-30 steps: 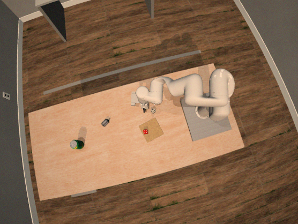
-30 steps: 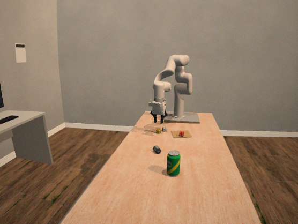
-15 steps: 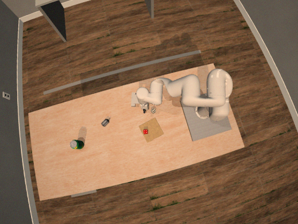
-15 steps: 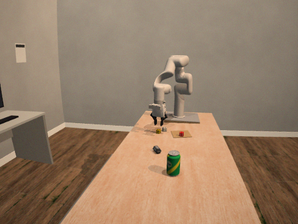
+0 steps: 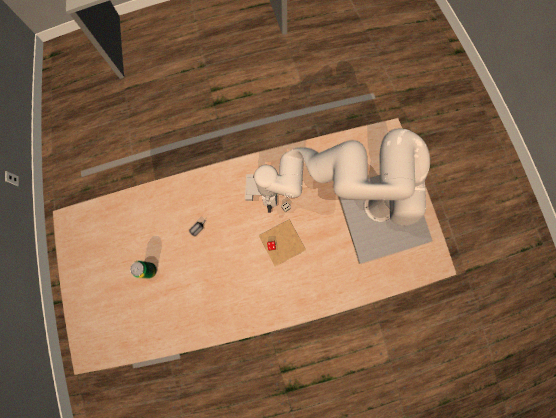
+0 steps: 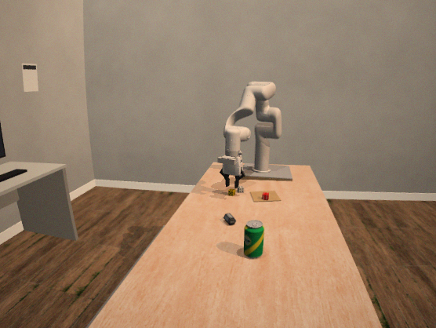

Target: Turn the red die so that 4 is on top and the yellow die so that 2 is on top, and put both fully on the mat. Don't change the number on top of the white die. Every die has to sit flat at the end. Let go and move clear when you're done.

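The red die (image 5: 271,245) sits flat on the brown mat (image 5: 282,242), seen also in the side view (image 6: 265,195). The yellow die (image 6: 231,191) lies on the table to the left of the mat, off it; in the overhead view the gripper hides most of it. The white die (image 5: 286,206) (image 6: 241,189) lies on the table just beside it, also off the mat. My gripper (image 6: 231,183) hangs straight above the yellow die, a little clear of it, fingers partly open with nothing between them. It shows in the overhead view (image 5: 270,205) too.
A green soda can (image 6: 253,238) (image 5: 143,269) stands upright nearer the table's front end. A small dark object (image 6: 229,219) (image 5: 197,227) lies between the can and the dice. The arm's grey base plate (image 5: 385,230) is beyond the mat.
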Controlling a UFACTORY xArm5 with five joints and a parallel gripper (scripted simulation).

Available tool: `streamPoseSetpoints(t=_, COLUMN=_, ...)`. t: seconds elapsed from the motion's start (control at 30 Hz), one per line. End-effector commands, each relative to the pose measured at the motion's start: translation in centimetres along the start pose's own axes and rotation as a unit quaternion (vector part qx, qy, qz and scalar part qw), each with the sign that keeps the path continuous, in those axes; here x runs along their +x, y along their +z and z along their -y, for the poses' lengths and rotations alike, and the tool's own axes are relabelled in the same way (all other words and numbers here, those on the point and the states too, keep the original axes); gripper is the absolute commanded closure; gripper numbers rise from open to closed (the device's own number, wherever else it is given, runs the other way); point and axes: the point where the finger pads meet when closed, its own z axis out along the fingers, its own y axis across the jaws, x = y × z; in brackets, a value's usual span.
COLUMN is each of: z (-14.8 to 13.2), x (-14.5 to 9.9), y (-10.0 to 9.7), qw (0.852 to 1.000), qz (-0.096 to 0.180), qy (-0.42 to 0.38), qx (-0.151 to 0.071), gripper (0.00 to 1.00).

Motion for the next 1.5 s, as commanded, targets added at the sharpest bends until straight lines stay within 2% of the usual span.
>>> streamPoseSetpoints(t=0.0, z=0.00, x=0.17, y=0.28, qw=1.000, qz=-0.002, qy=0.000, qx=0.000, gripper=0.53)
streamPoseSetpoints(t=1.47, z=0.01, x=0.20, y=0.74, qw=1.000, qz=-0.002, qy=0.000, qx=0.000, gripper=0.53)
